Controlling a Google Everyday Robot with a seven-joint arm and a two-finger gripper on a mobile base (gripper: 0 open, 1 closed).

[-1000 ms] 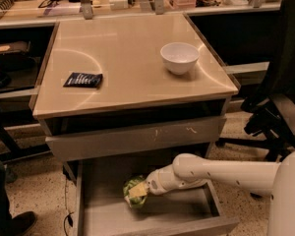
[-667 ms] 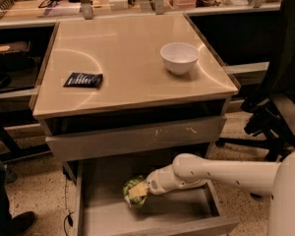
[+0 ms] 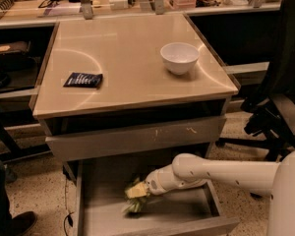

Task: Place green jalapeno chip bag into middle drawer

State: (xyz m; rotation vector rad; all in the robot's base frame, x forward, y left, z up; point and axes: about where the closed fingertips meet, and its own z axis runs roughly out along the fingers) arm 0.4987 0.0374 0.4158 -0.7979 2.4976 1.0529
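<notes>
The gripper [image 3: 139, 192] was down inside the open middle drawer [image 3: 187, 216], at the end of a white arm [image 3: 221, 171] that reached in from the right and sloped down towards the left of the tray. The green jalapeno chip bag [image 3: 132, 203] was right at the gripper's tip, tilted, its lower end pointing down towards the drawer floor in the left half of the tray. The bag showed as a smear, and the gripper was opening to let go of it; it could not be told whether the bag's lower end rested on the floor. The middle drawer was pulled well out, its plain front edge at the bottom of the view and bare grey floor showing to the right of the bag. Just above it was the shut drawer front with pale scratch marks [image 3: 137, 137], under the beige counter [image 3: 128, 48]. On the counter a white bowl [image 3: 179, 58] stood near the right rear, and a flat dark blue packet [image 3: 83, 79] lay well apart from it on the left. A dark office chair [image 3: 280, 107] stood to the right of the cabinet, and a dark shoe [image 3: 12, 222] showed at the lower left.
</notes>
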